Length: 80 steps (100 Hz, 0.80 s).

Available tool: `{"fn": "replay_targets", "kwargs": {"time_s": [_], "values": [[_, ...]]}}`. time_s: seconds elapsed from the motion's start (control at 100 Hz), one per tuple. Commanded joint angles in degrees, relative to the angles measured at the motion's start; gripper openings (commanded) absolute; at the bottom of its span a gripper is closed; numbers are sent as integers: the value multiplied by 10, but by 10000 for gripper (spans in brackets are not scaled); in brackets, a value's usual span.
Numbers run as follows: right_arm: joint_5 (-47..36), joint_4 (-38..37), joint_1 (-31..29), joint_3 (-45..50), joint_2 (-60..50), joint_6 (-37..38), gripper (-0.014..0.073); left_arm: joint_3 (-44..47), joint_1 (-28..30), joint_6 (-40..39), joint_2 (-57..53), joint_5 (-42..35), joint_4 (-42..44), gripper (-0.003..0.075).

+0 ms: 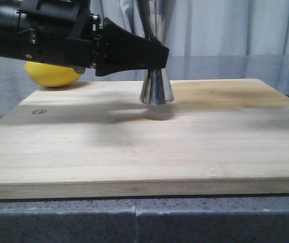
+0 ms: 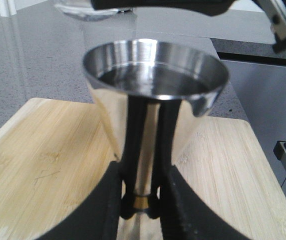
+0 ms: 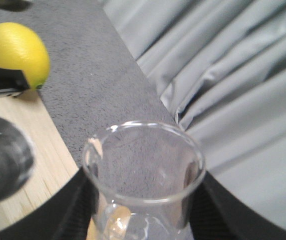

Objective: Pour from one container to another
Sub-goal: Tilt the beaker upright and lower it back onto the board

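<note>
Gripped at its gold-banded waist by the black left gripper (image 2: pixel 140 210), the shiny steel hourglass jigger (image 2: pixel 155 100) is kept upright on the pale wooden board (image 1: pixel 134 147) — the small clear glass beaker (image 3: pixel 143 185) is clasped between the right gripper's fingers (image 3: pixel 72 210), near a yellow lemon (image 3: pixel 15 52).

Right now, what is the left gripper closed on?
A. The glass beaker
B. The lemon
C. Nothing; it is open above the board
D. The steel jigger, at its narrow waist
D: in the left wrist view the left gripper clamps the jigger at its gold-banded waist, while the right gripper holds the beaker.
</note>
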Motion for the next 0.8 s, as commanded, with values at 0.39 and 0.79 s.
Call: {"fn": "replay_targets", "kwargs": {"time_s": [0.39, 0.79], "values": [[-160, 23, -193, -22, 36, 174, 196, -17, -6, -4, -23, 67, -36, 8], [-492, 130, -340, -22, 145, 72, 196, -17, -6, -4, -23, 67, -32, 8]]}}
